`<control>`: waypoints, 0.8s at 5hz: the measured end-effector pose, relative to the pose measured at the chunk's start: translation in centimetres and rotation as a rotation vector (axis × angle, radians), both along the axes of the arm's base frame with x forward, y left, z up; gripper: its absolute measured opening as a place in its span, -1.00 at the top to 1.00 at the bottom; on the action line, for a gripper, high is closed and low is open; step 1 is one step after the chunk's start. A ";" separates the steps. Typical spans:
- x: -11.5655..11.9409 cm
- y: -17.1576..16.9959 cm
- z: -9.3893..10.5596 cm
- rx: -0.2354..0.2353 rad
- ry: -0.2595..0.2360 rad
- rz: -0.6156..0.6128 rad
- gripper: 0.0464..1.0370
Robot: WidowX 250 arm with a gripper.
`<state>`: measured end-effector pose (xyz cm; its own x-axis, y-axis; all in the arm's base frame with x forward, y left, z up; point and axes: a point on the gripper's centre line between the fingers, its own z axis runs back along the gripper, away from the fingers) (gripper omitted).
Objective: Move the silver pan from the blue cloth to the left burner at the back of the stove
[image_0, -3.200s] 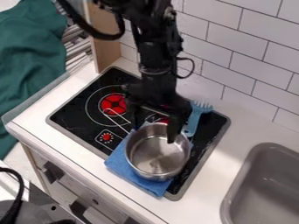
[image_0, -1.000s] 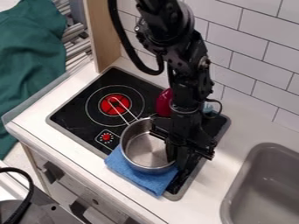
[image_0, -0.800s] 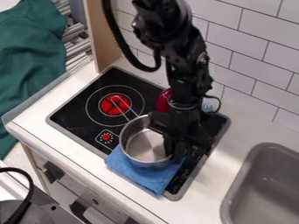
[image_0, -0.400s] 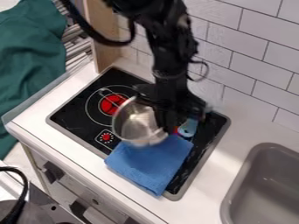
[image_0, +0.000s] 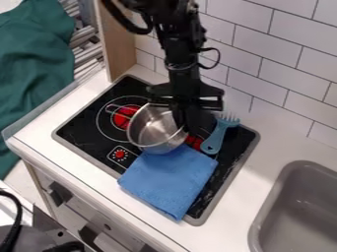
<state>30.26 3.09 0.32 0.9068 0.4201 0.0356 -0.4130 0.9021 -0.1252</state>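
The hand (image_0: 184,120) is at the right rim of the steel pot (image_0: 151,130), beyond the blue cloth (image_0: 169,179); it is closed on the rim, holding the pot. Any motion should be slow, level.

from my seat i see a wall (image_0: 276,69) of white rectangular tiles with dark joints rising behind a white counter (image_0: 270,142). a grey sink (image_0: 299,211) is sunk into the counter at the lower right. an upright light-wood panel (image_0: 117,44) stands at the counter's far left corner. beyond it i make out pale metal bars (image_0: 84,42) beside dark green fabric (image_0: 33,74). below the counter's front edge are light cabinet fronts (image_0: 79,206) with dark handles (image_0: 59,193).
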 end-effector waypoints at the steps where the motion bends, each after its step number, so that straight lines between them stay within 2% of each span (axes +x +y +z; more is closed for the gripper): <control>1: 2.3 1.3 -1.2 -0.019 0.038 0.070 0.98; 2: 3.8 3.4 -2.4 -0.007 0.063 0.115 0.98; 4: 3.8 7.2 -2.4 0.006 0.076 0.179 0.98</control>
<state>34.08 10.27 -2.09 0.8176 0.5751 -0.0269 -0.5752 0.8138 -0.0825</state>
